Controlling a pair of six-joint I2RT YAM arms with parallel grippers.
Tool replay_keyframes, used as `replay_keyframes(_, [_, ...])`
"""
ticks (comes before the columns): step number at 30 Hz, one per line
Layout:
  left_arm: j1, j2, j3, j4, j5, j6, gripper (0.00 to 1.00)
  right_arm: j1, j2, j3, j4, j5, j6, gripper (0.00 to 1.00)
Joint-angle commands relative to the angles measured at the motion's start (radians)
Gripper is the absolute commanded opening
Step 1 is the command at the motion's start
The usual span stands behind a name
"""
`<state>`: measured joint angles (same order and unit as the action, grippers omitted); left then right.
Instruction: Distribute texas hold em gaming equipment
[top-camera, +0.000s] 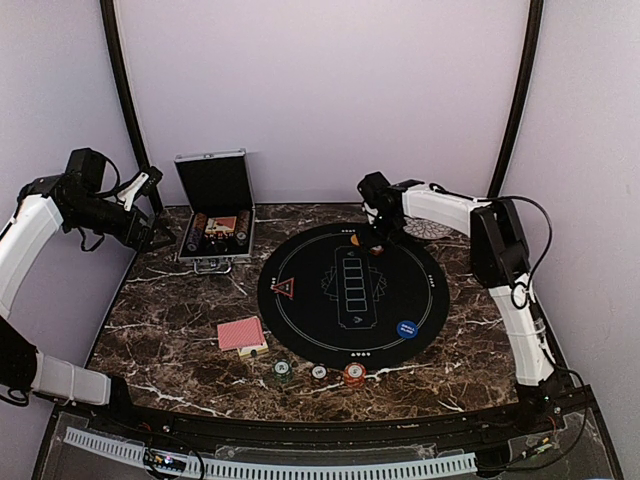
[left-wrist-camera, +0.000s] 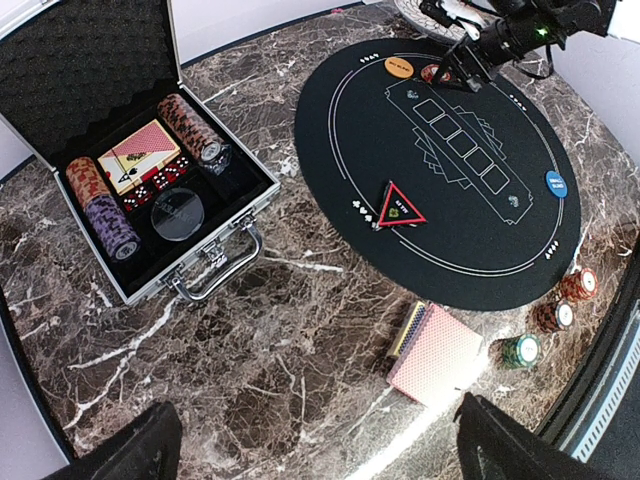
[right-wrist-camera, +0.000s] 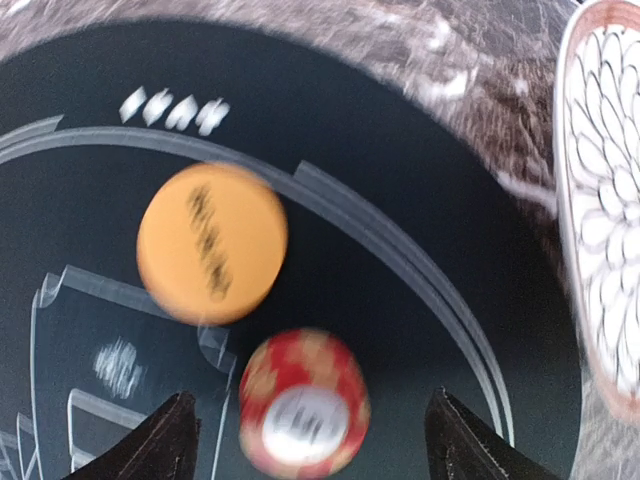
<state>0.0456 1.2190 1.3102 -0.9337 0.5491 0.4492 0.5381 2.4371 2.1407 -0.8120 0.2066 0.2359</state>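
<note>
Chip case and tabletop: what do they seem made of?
Case: probably aluminium, going by its bright silver frame and handle, with black egg-crate foam lining. Tabletop: looks like dark brown marble with white veins and glossy glare; it may be laminate rather than stone.

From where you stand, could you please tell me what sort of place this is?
Most likely a robot test booth staged for poker: plain pale walls close in a dark marbled table, which carries a round black poker mat and an open chip case.
</note>
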Motion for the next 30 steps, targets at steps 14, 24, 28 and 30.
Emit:
replay_keyframes(14, [-0.004,-0.022,0.037,-0.038,0.023,0.015,0.99,0.259,-0.36,-0.59,0.115,0.105,0.053,0.79])
replay_keyframes(24, [-0.003,-0.031,0.04,-0.047,0.023,0.015,0.99,0.343,-0.403,-0.726,0.119,0.078,0.083,0.76])
replay_keyframes(28, [-0.003,-0.033,0.042,-0.05,0.023,0.016,0.99,0.373,-0.448,-0.788,0.118,0.048,0.099,0.75])
replay_keyframes(30, [-0.003,-0.033,0.043,-0.05,0.023,0.016,0.99,0.389,-0.485,-0.811,0.113,0.031,0.108,0.75])
